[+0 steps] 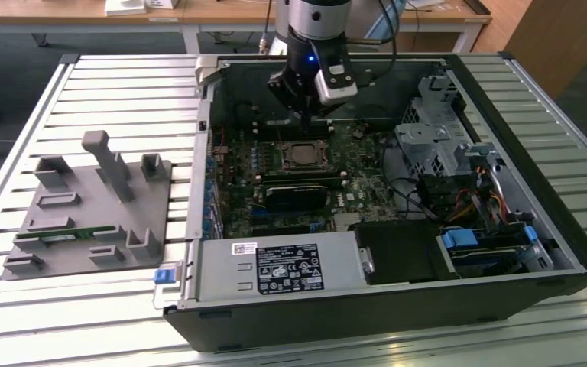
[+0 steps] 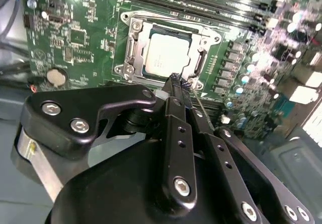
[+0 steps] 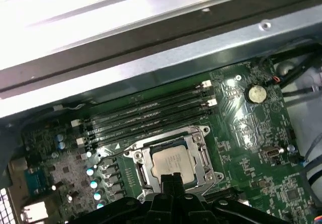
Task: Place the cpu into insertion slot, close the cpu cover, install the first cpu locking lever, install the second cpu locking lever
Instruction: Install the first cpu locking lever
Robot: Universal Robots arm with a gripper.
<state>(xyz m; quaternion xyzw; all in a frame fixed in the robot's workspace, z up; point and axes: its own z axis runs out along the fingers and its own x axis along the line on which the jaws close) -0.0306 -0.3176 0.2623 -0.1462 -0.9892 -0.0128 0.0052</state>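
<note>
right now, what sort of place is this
Probably a robotics lab or test workshop: an open computer case lies on a slatted metal table, a grey jig sits beside it, and wooden desks stand behind.

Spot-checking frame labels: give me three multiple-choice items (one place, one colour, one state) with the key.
1. Where is the small pale silver square metal chip?
A) in the silver-rimmed square socket
B) on the slatted table outside the case
C) on the grey tray

2. What colour is the flat printed circuit board around the socket?
A) blue
B) green
C) red

3. How does the thin silver metal cover frame stand?
A) raised upright
B) taken off
C) lying flat around the chip

Key: 1 A, both wrist views show the chip inside the socket rim. 2 B, the board is green. 3 C, the frame lies flat, framing the chip's top.
</note>
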